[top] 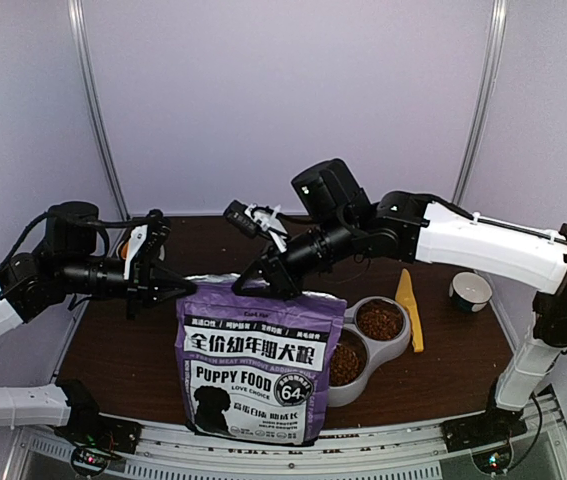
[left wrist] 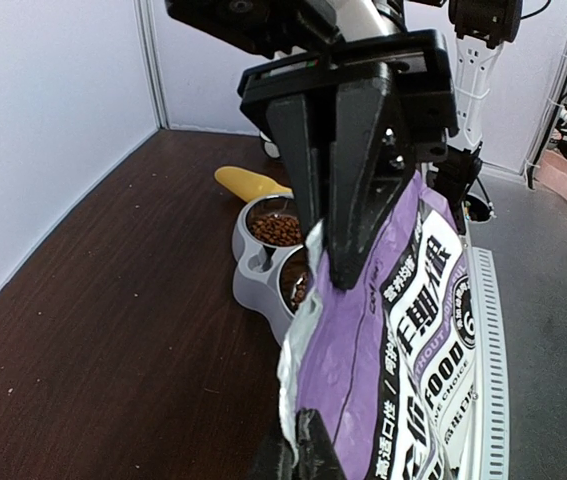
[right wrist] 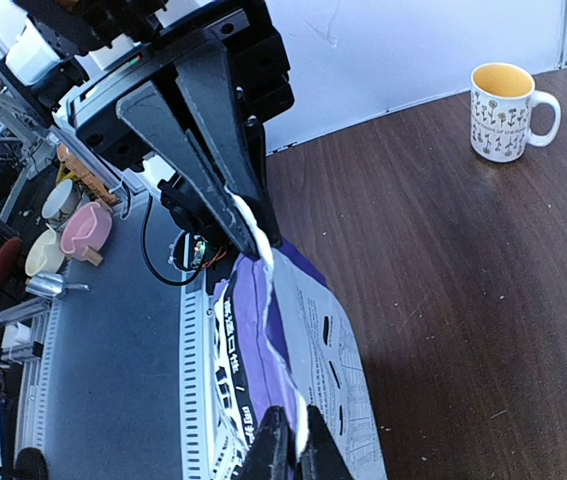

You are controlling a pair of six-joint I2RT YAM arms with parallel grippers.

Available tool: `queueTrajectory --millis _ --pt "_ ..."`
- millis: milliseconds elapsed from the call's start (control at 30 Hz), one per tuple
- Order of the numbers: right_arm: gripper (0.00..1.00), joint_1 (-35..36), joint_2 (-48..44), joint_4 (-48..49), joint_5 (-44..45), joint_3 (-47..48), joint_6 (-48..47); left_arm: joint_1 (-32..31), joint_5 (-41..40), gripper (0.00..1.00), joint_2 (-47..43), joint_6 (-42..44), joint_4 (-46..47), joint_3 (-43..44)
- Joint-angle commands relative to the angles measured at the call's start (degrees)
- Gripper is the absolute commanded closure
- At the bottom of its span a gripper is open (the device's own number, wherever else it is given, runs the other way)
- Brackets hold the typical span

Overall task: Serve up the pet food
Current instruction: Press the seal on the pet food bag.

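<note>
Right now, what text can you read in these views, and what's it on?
"PUPPY FOOD": front of the purple bag
"LOVE CHOICE": same bag, just below
"64": in a circle on the bag
"全价幼年期犬粮": big black characters across the bag
Bag's smaller print: partly too small to read.
Mug: flower pattern with a line of small writing.

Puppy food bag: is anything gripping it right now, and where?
Both grippers are shut on the bag's top edge: left gripper at its left corner, right gripper near the middle.
</note>
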Motion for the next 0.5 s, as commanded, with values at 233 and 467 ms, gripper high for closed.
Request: queueTrajectory --millis 233,467 --pt "0.94 1.1 1.8 2.2 -1.0 2.3 0.5 0.3 1.5 1.00 -0.6 0.1 7.6 1.6" --pt "0.97 1.5 3.9 2.4 -1.2 4.2 0.7 0.3 1.8 1.00 -0.5 0.0 7.7 1.6"
